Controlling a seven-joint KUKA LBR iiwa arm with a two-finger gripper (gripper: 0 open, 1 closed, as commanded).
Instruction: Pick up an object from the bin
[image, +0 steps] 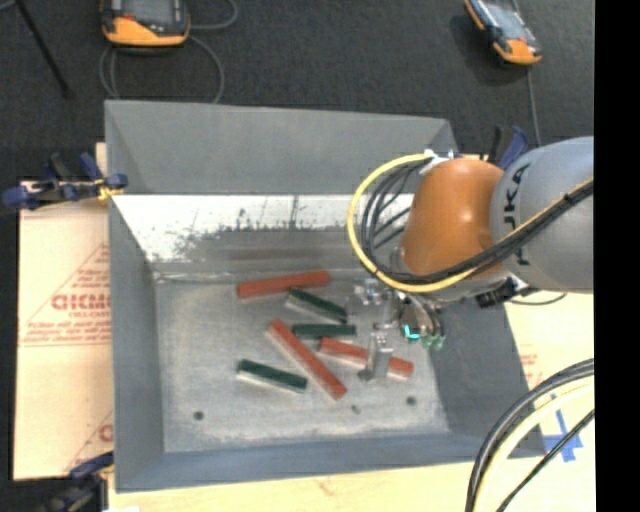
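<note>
1. Flat, slim bars (305, 358), red and dark green, lie scattered on the speckled floor of my grey metal bin (135, 350).
2. The tool (378, 362) sits over a short red bar (342, 350), right of centre; I cannot tell its opening.

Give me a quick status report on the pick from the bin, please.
Gripper low over short red bar, right of middle of bin. Hold not confirmed. Long red bar and dark green bar close beside it.

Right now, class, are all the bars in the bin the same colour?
No: the rear bar is red, while the front-left bar is dark green.
</note>
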